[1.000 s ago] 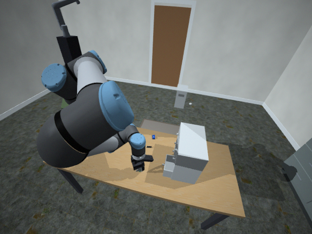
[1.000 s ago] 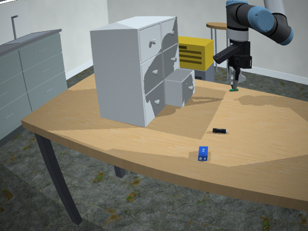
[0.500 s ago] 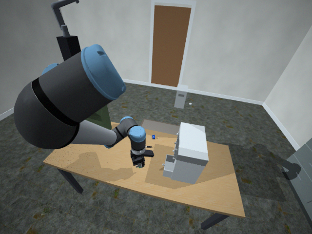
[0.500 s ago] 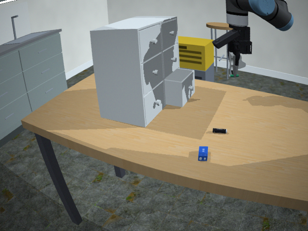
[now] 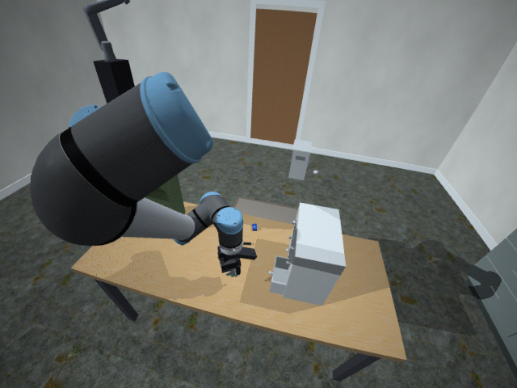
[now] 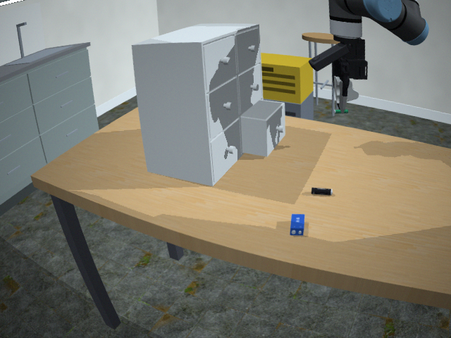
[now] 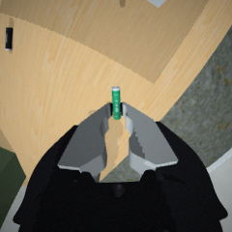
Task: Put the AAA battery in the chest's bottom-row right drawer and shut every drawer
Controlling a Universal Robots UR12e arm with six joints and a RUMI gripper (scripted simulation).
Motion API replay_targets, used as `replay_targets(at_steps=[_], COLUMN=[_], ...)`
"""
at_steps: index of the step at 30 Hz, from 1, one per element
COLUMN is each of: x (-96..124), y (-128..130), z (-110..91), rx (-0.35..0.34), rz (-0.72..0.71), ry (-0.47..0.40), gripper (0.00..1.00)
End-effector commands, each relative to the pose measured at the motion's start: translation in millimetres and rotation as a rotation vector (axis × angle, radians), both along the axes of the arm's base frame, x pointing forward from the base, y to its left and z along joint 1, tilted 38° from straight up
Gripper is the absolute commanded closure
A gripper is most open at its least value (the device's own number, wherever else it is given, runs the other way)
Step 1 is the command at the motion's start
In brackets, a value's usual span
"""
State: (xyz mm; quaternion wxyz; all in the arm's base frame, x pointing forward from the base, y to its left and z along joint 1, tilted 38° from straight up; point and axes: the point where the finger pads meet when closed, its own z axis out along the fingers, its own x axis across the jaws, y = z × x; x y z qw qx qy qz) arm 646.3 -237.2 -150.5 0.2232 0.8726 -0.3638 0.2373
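Observation:
My gripper is shut on a small green AAA battery, which sticks out past the fingertips. It hangs above the wooden table, left of the chest as the top camera sees it. The white chest stands upright with six drawers. Its bottom right drawer is pulled far out. The other drawers are shut.
A black cylinder and a blue block battery lie on the table. A yellow box and a stool stand beyond the table. Grey cabinets stand nearby.

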Motion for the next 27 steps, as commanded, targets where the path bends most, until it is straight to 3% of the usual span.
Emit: replay_targets(at_steps=[1, 27], x=[9, 28], y=[18, 88], z=[-12, -55], rx=[0.028, 0.134], rz=[-0.086, -0.422], ry=[-0.060, -0.302], gripper=[0.98, 0.98])
